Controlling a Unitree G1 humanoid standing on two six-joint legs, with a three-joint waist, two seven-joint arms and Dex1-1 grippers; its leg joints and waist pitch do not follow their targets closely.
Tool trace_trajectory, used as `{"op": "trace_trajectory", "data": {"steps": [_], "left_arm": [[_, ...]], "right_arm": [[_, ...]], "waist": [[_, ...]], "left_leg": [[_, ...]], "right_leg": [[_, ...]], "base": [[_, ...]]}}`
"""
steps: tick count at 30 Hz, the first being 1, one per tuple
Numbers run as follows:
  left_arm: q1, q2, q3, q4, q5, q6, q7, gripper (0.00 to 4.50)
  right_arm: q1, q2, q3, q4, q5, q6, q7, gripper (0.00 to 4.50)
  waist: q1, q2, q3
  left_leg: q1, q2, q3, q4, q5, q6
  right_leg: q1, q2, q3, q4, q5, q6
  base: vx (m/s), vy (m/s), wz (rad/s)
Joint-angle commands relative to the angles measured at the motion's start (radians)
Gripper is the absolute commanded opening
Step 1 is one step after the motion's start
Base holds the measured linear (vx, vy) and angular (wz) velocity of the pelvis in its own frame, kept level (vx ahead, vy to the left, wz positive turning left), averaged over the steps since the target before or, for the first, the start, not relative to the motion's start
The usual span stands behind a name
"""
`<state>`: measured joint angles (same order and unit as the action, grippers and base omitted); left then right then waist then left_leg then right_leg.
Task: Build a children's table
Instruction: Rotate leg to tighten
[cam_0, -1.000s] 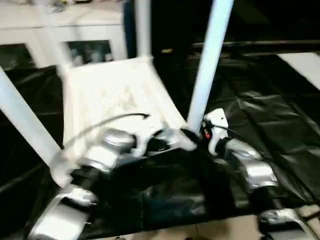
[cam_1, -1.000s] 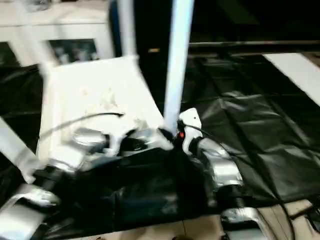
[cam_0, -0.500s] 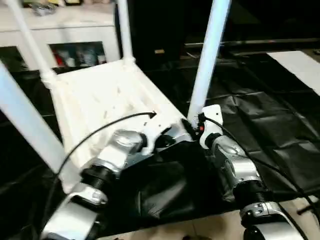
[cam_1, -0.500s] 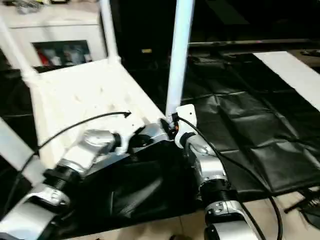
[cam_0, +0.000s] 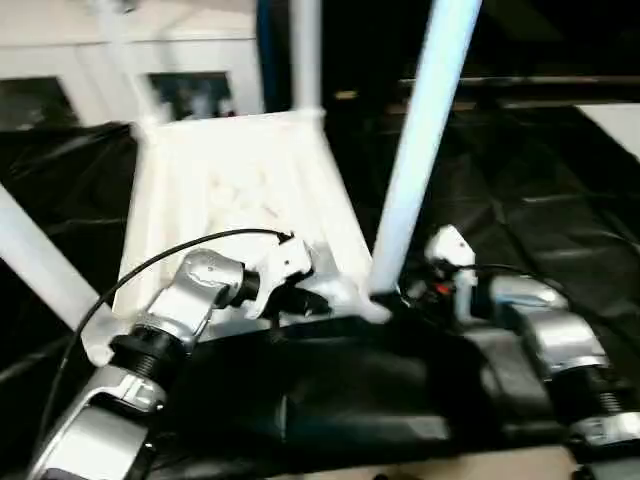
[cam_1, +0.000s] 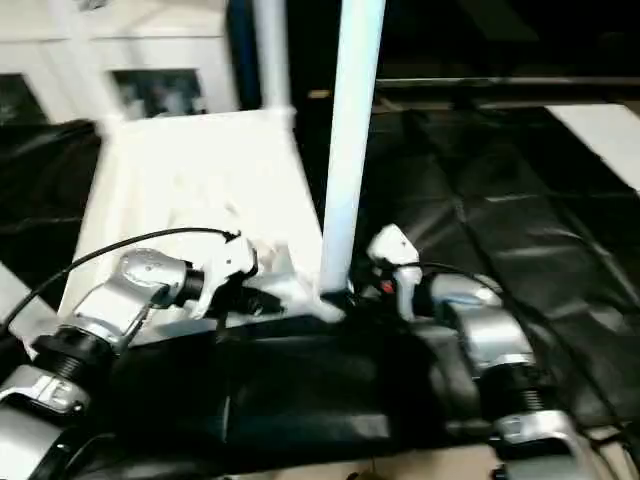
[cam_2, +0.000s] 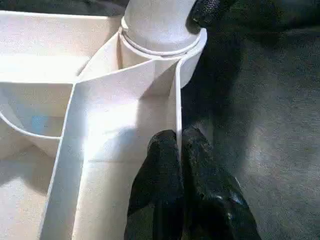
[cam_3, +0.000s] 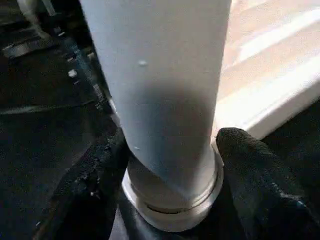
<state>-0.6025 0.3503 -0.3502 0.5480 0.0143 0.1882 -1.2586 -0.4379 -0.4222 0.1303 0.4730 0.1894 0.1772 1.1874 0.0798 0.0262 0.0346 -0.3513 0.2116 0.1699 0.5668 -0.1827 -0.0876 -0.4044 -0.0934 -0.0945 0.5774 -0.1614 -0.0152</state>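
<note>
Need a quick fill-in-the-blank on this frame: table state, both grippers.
1. The table top lies with its ribbed underside facing ____.
2. The left gripper has its fingers ____, resting on the rim of the top.
3. The right gripper has a finger on each side of the base of a ____.
4. Under the table lies a ____ plastic sheet.

Missing words: up; shut; leg; black
</note>
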Motion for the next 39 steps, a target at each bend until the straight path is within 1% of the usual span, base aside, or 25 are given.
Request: {"op": "trace_trajectory", "data": {"steps": [1, 2, 3, 7, 10, 14, 18, 19, 20, 21, 22, 23, 25, 26, 27, 28, 29, 30, 31, 32, 33, 34, 35, 36, 39], "left_arm": [[0.007, 0.0, -0.062, 0.003, 0.011, 0.008, -0.077, 0.0], [0.005, 0.001, -0.064, 0.005, 0.012, 0.005, -0.08, 0.0], [0.003, 0.001, -0.065, 0.006, 0.013, 0.003, -0.079, 0.0], [0.0, 0.006, -0.062, 0.008, 0.008, 0.005, -0.077, 0.0], [0.005, 0.009, -0.055, -0.001, 0.004, 0.015, -0.08, 0.0], [0.009, 0.009, -0.039, -0.016, -0.014, 0.035, -0.086, 0.0], [0.001, -0.007, -0.023, 0.001, -0.017, 0.037, -0.05, 0.0], [-0.008, -0.033, -0.001, 0.025, -0.011, 0.039, 0.019, 0.0], [-0.017, -0.053, 0.011, 0.047, -0.002, 0.038, 0.072, 0.0], [-0.032, -0.081, 0.022, 0.077, 0.013, 0.037, 0.147, 0.0], [-0.032, -0.081, 0.022, 0.077, 0.013, 0.037, 0.147, 0.0], [-0.043, -0.098, 0.03, 0.1, 0.023, 0.034, 0.198, 0.0], [-0.063, -0.132, 0.044, 0.141, 0.036, 0.035, 0.29, 0.0], [-0.074, -0.16, 0.053, 0.162, 0.042, 0.043, 0.352, 0.0], [-0.081, -0.191, 0.059, 0.174, 0.045, 0.054, 0.404, 0.0], [-0.083, -0.207, 0.061, 0.177, 0.047, 0.06, 0.429, 0.0], [-0.083, -0.237, 0.06, 0.173, 0.051, 0.071, 0.464, 0.0], [-0.083, -0.239, 0.06, 0.173, 0.051, 0.071, 0.465, 0.0], [-0.081, -0.265, 0.053, 0.172, 0.061, 0.073, 0.486, 0.0], [-0.077, -0.272, 0.043, 0.166, 0.068, 0.068, 0.482, 0.0], [-0.077, -0.278, 0.037, 0.17, 0.074, 0.062, 0.482, 0.0], [-0.075, -0.28, 0.03, 0.168, 0.079, 0.058, 0.48, 0.0], [-0.075, -0.279, 0.022, 0.169, 0.087, 0.052, 0.479, 0.0], [-0.074, -0.276, 0.019, 0.169, 0.09, 0.049, 0.478, 0.0], [-0.07, -0.26, 0.021, 0.167, 0.092, 0.043, 0.475, 0.0]], "right_arm": [[-0.016, -0.022, 0.017, -0.017, -0.006, 0.018, 0.029, 3.03], [-0.018, -0.025, 0.022, -0.015, -0.013, 0.018, 0.025, 3.03], [-0.018, -0.025, 0.024, -0.015, -0.014, 0.019, 0.025, 3.03], [-0.018, -0.022, 0.027, -0.016, -0.001, 0.038, 0.05, 3.03], [-0.019, -0.01, 0.023, -0.007, 0.01, 0.039, 0.054, 2.79], [-0.007, 0.001, 0.024, -0.02, 0.035, 0.059, 0.058, 2.44], [0.006, 0.02, 0.014, -0.016, 0.036, 0.055, 0.029, 2.34], [0.021, 0.044, 0.007, -0.012, 0.022, 0.044, -0.027, 2.33], [0.025, 0.07, -0.007, 0.004, 0.008, 0.041, -0.101, 2.33], [0.026, 0.105, -0.028, 0.029, -0.012, 0.038, -0.207, 2.31], [0.026, 0.105, -0.028, 0.029, -0.012, 0.038, -0.207, 2.31], [0.028, 0.125, -0.036, 0.043, -0.023, 0.04, -0.263, 2.31], [0.03, 0.164, -0.053, 0.072, -0.037, 0.041, -0.364, 2.22], [0.029, 0.199, -0.066, 0.092, -0.04, 0.043, -0.436, 2.2], [0.024, 0.243, -0.084, 0.118, -0.043, 0.049, -0.526, 2.2], [0.019, 0.269, -0.094, 0.135, -0.045, 0.053, -0.579, 2.18], [0.005, 0.318, -0.106, 0.171, -0.053, 0.053, -0.677, 2.17], [0.003, 0.321, -0.107, 0.173, -0.054, 0.052, -0.682, 2.15], [-0.017, 0.369, -0.121, 0.207, -0.069, 0.046, -0.779, 2.15], [-0.029, 0.392, -0.122, 0.218, -0.07, 0.042, -0.8, 2.15], [-0.036, 0.409, -0.124, 0.225, -0.072, 0.038, -0.817, 2.15], [-0.043, 0.422, -0.11, 0.223, -0.077, 0.02, -0.802, 2.15], [-0.048, 0.435, -0.091, 0.215, -0.084, -0.006, -0.767, 2.15], [-0.048, 0.437, -0.084, 0.21, -0.085, -0.016, -0.751, 2.7], [-0.048, 0.433, -0.083, 0.199, -0.079, -0.035, -0.721, 2.91]], "waist": [[-0.004, 0.002, -0.063], [0.002, -0.002, -0.061], [0.004, 0.0, -0.061], [0.007, -0.003, -0.056], [0.009, -0.004, -0.058], [0.008, -0.002, -0.061], [0.008, -0.002, -0.06], [0.006, 0.006, -0.059], [0.003, 0.007, -0.056], [0.0, 0.01, -0.053], [-0.004, 0.006, -0.053], [-0.004, 0.007, -0.053], [-0.014, 0.005, -0.048], [-0.02, 0.003, -0.048], [-0.028, -0.002, -0.047], [-0.031, -0.004, -0.046], [-0.038, -0.001, -0.045], [-0.047, -0.003, -0.043], [-0.05, -0.003, -0.042], [-0.06, -0.009, -0.041], [-0.064, -0.001, -0.041], [-0.068, -0.008, -0.04], [-0.073, -0.01, -0.041], [-0.075, -0.002, -0.044], [-0.078, -0.008, -0.043]], "left_leg": [[-0.001, 0.018, 0.011, -0.048, -0.144, 0.113], [0.001, 0.018, 0.011, -0.051, -0.17, 0.101], [0.002, 0.018, 0.011, -0.051, -0.18, 0.094], [0.005, 0.018, 0.01, -0.056, -0.224, 0.066], [0.003, 0.018, 0.009, -0.056, -0.208, 0.063], [-0.001, 0.017, 0.007, -0.054, -0.181, 0.068], [-0.002, 0.016, 0.008, -0.053, -0.181, 0.072], [-0.001, 0.016, 0.008, -0.053, -0.186, 0.068], [-0.001, 0.016, 0.008, -0.055, -0.209, 0.057], [0.004, 0.013, 0.006, -0.058, -0.245, 0.039], [0.008, 0.01, 0.005, -0.06, -0.269, 0.025], [0.008, 0.01, 0.003, -0.061, -0.28, 0.018], [0.005, 0.007, 0.002, -0.064, -0.297, 0.014], [0.009, 0.004, 0.002, -0.062, -0.314, 0.011], [0.007, 0.003, -0.001, -0.062, -0.318, 0.016], [0.005, 0.001, -0.001, -0.062, -0.321, 0.018], [0.003, 0.001, -0.003, -0.063, -0.325, 0.016], [0.002, -0.002, -0.005, -0.062, -0.342, 0.015], [0.004, -0.003, -0.007, -0.062, -0.356, 0.017], [0.001, -0.005, -0.008, -0.061, -0.372, 0.018], [0.003, -0.006, -0.013, -0.061, -0.389, 0.016], [0.004, -0.005, -0.013, -0.061, -0.4, 0.019], [0.006, -0.004, -0.017, -0.062, -0.423, 0.022], [0.008, -0.002, -0.02, -0.064, -0.428, 0.026], [0.0, 0.002, -0.021, -0.071, -0.424, 0.036]], "right_leg": [[0.062, -0.04, 0.042, -0.04, -0.04, -0.287], [0.063, -0.042, 0.042, -0.044, -0.086, -0.277], [0.062, -0.043, 0.042, -0.045, -0.106, -0.272], [0.059, -0.045, 0.043, -0.058, -0.222, -0.236], [0.06, -0.045, 0.043, -0.056, -0.219, -0.229], [0.063, -0.044, 0.042, -0.049, -0.167, -0.239], [0.062, -0.043, 0.041, -0.05, -0.163, -0.243], [0.061, -0.044, 0.042, -0.051, -0.17, -0.243], [0.059, -0.044, 0.042, -0.058, -0.198, -0.232], [0.058, -0.044, 0.04, -0.065, -0.266, -0.215], [0.056, -0.044, 0.038, -0.073, -0.333, -0.188], [0.057, -0.045, 0.038, -0.074, -0.356, -0.178], [0.054, -0.043, 0.036, -0.083, -0.407, -0.151], [0.05, -0.044, 0.035, -0.089, -0.446, -0.139], [0.051, -0.044, 0.032, -0.092, -0.479, -0.127], [0.051, -0.043, 0.031, -0.096, -0.5, -0.116], [0.048, -0.046, 0.029, -0.099, -0.53, -0.104], [0.047, -0.044, 0.023, -0.106, -0.565, -0.087], [0.046, -0.045, 0.02, -0.11, -0.587, -0.078], [0.043, -0.044, 0.016, -0.116, -0.62, -0.061], [0.042, -0.047, 0.011, -0.122, -0.644, -0.047], [0.04, -0.046, 0.008, -0.127, -0.652, -0.041], [0.04, -0.046, 0.003, -0.13, -0.652, -0.036], [0.043, -0.048, 0.004, -0.129, -0.616, -0.047], [0.046, -0.045, 0.008, -0.118, -0.536, -0.081]], "base": [[0.0, 0.0, 0.0], [0.0, 0.0, 0.0], [0.0, 0.0, 0.0], [0.0, 0.0, 0.0], [0.0, 0.0, 0.0], [0.0, 0.0, 0.0], [0.0, 0.0, 0.0], [0.0, 0.0, 0.0], [0.0, 0.0, 0.0], [0.0, 0.0, 0.0], [0.0, 0.0, 0.0], [0.0, 0.0, 0.0], [0.0, 0.0, 0.0], [0.0, 0.0, 0.0], [0.0, 0.0, 0.0], [0.0, 0.0, 0.0], [0.0, 0.0, 0.0], [0.0, 0.0, 0.0], [0.0, 0.0, 0.0], [0.0, 0.0, 0.0], [0.0, 0.0, 0.0], [0.0, 0.0, 0.0], [0.0, 0.0, 0.0], [0.0, 0.0, 0.0], [0.0, 0.0, 0.0]]}}
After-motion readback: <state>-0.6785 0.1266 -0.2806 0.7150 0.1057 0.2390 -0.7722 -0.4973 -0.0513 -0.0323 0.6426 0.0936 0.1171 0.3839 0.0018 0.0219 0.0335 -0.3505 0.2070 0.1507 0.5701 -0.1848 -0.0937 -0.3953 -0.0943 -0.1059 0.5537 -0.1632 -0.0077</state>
